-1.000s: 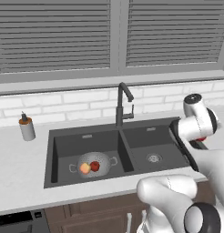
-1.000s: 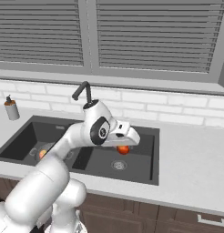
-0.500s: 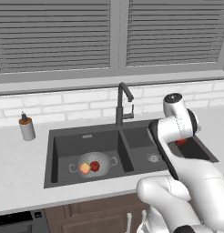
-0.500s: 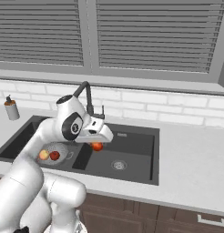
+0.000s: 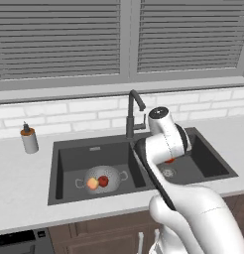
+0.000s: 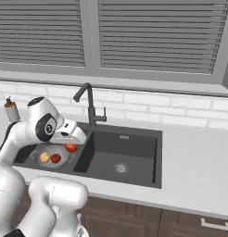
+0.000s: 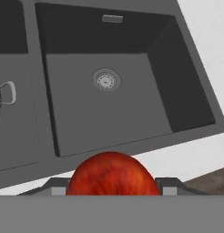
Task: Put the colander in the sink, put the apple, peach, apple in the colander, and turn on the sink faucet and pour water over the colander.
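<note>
Swung leftward since a second ago: arm then stood over the right end of the sink, now carries its load across the middle divider toward the left basin

Left to right, left base view:
- small grey soap dispenser [image 5: 29, 139] on the counter, well apart from the work
- dark charcoal rectangular double-basin sink [image 5: 69, 191]; in its left basin sits the small round silvery perforated metal colander [image 5: 102, 174], upright, loop handles to either side
- inside the colander, a pale yellow-orange peach [image 5: 92, 183] touching a dark red apple [image 5: 103, 181]
- tall thin dark grey gooseneck faucet [image 5: 133, 111] behind the divider, no water running
- two-finger gripper [image 6: 72, 146], fingers partly spread and clamped on a second red round apple [image 7: 113, 175], which bulges between the tips in the hand view

Key relation: in the hand view the colander's handle [image 7: 7, 93] sits at the far left edge, right basin drain straight ahead. Judged: the colander lies leftward of the fingers; right base view puts the held apple by its far right rim. Short further travel left, then release
</note>
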{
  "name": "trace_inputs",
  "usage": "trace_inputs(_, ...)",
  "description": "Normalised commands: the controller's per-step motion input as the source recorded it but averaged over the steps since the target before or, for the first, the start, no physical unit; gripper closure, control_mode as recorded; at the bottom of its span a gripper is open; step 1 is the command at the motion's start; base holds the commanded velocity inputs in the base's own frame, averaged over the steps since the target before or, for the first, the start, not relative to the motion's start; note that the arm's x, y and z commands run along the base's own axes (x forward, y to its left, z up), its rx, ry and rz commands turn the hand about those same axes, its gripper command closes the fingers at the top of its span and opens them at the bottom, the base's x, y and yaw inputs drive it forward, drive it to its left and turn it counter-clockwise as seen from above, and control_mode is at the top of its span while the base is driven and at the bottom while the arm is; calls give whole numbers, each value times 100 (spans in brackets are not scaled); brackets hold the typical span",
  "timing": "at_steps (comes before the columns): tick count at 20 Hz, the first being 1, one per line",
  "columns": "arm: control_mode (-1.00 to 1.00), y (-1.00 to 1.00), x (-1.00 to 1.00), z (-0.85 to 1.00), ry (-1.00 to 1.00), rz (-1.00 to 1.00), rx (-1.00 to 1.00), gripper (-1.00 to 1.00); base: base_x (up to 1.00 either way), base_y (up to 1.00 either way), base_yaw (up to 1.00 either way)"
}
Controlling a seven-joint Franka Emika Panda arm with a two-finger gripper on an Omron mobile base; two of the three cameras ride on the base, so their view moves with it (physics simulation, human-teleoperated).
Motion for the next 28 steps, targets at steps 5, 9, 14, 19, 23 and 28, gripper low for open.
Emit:
trace_inputs(5, -100, 100, 26, 0, 1, 11, 5, 100, 0, 0, 0)
trace_inputs(9, -100, 100, 44, 0, 5, 12, 7, 100, 0, 0, 0)
trace_inputs(14, -100, 94, 75, -11, 18, 4, 8, 100, 0, 0, 0)
trace_inputs(19, -100, 69, 93, -44, 26, 2, 8, 100, 0, 0, 0)
trace_inputs(23, -100, 55, 90, -64, 23, 0, 1, 100, 0, 0, 0)
trace_inputs(28, -100, 40, 66, -61, 11, 0, -3, 100, 0, 0, 0)
